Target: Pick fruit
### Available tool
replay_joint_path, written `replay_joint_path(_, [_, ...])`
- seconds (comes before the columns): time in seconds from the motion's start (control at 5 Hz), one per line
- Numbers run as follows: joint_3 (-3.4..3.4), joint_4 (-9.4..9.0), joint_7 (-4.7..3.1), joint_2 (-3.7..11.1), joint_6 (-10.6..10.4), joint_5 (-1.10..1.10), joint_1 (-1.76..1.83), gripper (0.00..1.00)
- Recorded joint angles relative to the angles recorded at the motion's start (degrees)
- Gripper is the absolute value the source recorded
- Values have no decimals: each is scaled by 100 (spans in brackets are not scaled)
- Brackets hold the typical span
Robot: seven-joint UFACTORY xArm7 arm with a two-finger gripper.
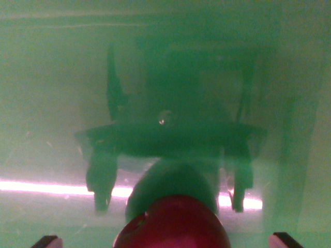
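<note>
Now we're looking straight down through the wrist camera at a glossy green surface (46,103), and it's acting like a mirror. Starting at the wrist view's left, we catch the dark tip of one finger (47,240) poking in at the bottom corner. Moving across, a bright pinkish streak of light (41,187) runs along the green. Then, in the middle, we see the dim mirrored shape of the arm's own head (173,134), a dark crossbar with two prongs hanging under it. Right below that, bottom centre, sits the red fruit (173,225), round and shiny, its own dark reflection swelling just above it. Over at the wrist view's right, the second finger tip shows in the corner. So the gripper (166,242) has its fingers spread wide, the fruit lying between them and neither tip touching it
</note>
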Motion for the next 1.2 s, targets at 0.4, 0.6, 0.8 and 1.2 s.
replay_joint_path(0.4, [1, -30, -2, 5, -30, -2, 0, 0])
replay_joint_path(0.6, [1, -30, -2, 5, -30, -2, 0, 0])
replay_joint_path(0.8, [1, -31, -2, 6, -30, -2, 0, 0])
replay_joint_path(1.2, [1, -31, -2, 6, -30, -2, 0, 100])
